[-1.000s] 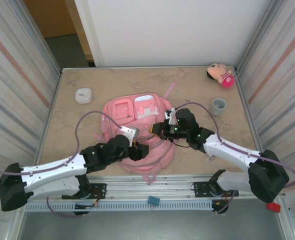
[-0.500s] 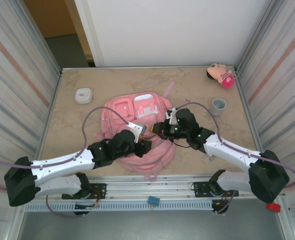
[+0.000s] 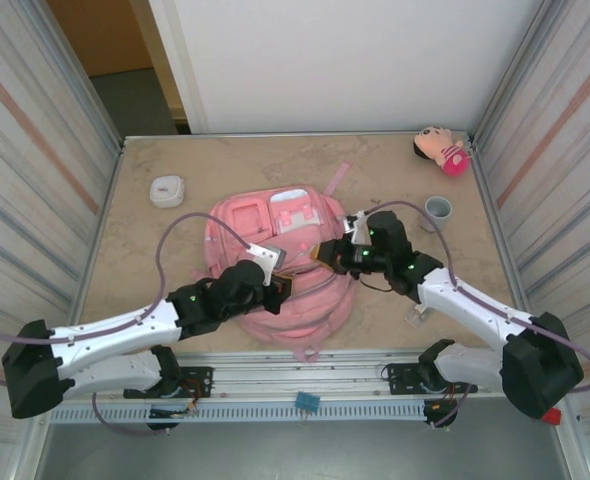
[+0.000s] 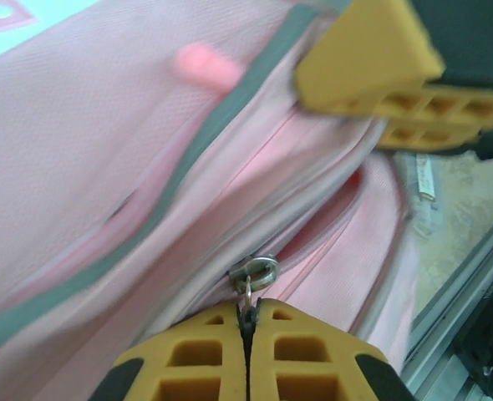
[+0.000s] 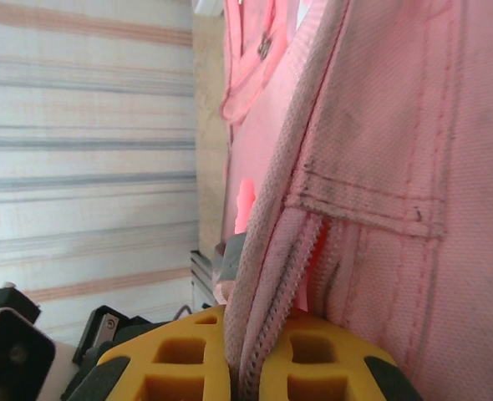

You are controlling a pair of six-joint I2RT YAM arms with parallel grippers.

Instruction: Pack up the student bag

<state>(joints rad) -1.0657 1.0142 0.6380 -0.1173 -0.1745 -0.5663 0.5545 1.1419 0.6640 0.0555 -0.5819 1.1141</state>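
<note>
The student bag [image 3: 237, 222] is soft, floppy cloth. It will likely bend and bunch when pulled, so I think one side must be held while the zipper slides. The little metal zipper pull [image 4: 256, 271] looks like the best place to grab, but it is tiny and could slip. The left gripper [image 4: 247, 322] is squeezed tight on that pull, at the near part of the bag. A bit farther, the right gripper [image 5: 245, 359] pinches the bag's cloth edge beside the zipper teeth. The bag lies in the middle of the table [image 3: 135, 230].

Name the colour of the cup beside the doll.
The small round cup is grey; top external view.
</note>
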